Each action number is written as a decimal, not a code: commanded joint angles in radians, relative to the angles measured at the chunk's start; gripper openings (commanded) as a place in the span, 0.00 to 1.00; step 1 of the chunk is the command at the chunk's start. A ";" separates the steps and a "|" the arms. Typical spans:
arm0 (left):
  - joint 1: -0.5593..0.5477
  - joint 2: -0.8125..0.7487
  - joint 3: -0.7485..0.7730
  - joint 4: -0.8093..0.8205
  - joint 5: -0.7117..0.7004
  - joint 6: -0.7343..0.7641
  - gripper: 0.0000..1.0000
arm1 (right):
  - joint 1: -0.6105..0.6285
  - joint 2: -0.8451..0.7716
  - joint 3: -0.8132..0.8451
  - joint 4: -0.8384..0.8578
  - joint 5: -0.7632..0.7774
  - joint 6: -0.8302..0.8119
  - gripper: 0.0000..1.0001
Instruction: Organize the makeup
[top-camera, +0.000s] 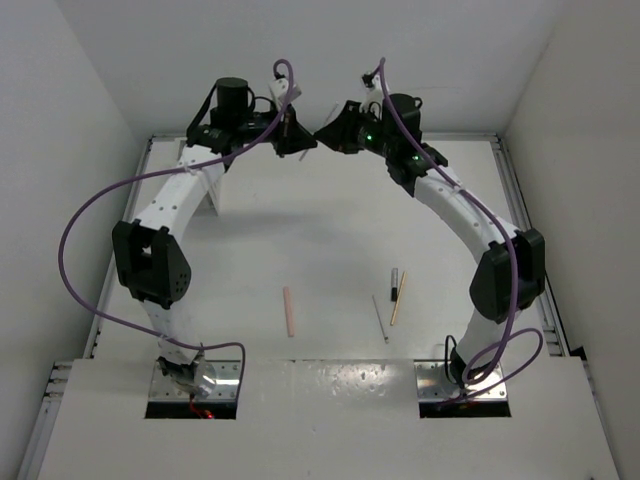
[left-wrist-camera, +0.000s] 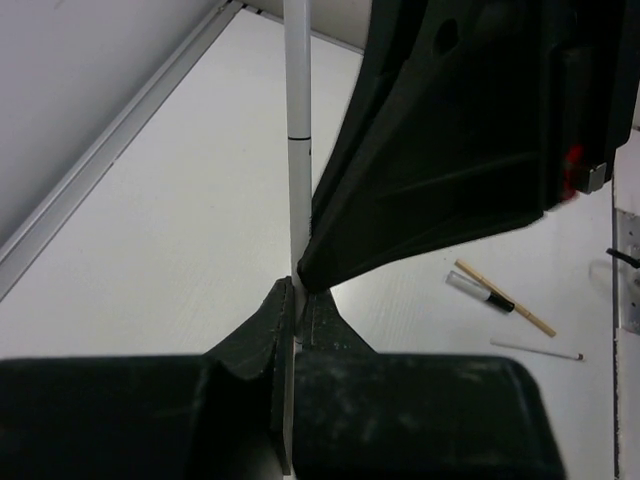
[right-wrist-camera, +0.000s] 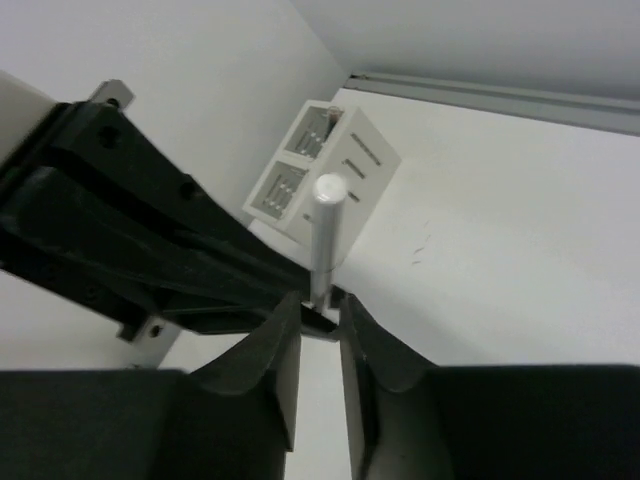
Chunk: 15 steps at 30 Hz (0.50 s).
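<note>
My left fingers (left-wrist-camera: 268, 335) are nearest to the lens. They are closed tight on the pale stick (left-wrist-camera: 298, 180), which stands upright between them, high over the far part of the bench (left-wrist-camera: 170, 230). My right fingers (right-wrist-camera: 275, 350) pinch the same stick from the other side, just beyond my left grip, with only a narrow slit between them. To me this looks like a handover in the air. I should first be sure the left grip is firm, then loosen the right fingers slowly and draw them straight back without twisting the stick. Both my arms are raised and bent inward, with the wrists almost meeting, near the white slatted box (right-wrist-camera: 345, 160). The pink stick (top-camera: 288, 311), thin white stick (top-camera: 380, 318), tan stick (top-camera: 397, 300) and black stick (top-camera: 394, 282) lie on the bench near my bases, well apart from the handover.
</note>
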<state>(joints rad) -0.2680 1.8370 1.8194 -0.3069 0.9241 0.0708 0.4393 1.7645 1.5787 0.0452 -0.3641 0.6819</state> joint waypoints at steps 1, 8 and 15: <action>-0.004 -0.008 0.001 0.000 -0.062 0.038 0.00 | -0.004 0.001 0.006 0.064 -0.056 0.037 0.26; 0.070 -0.027 0.001 -0.018 -0.152 0.040 0.00 | -0.066 0.003 0.003 0.097 -0.075 0.087 0.80; 0.265 -0.111 -0.147 0.107 -0.329 0.111 0.00 | -0.103 0.006 -0.003 0.033 -0.076 -0.007 0.92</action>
<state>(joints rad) -0.0853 1.8111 1.7275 -0.2935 0.6914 0.1249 0.3431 1.7668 1.5784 0.0795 -0.4232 0.7364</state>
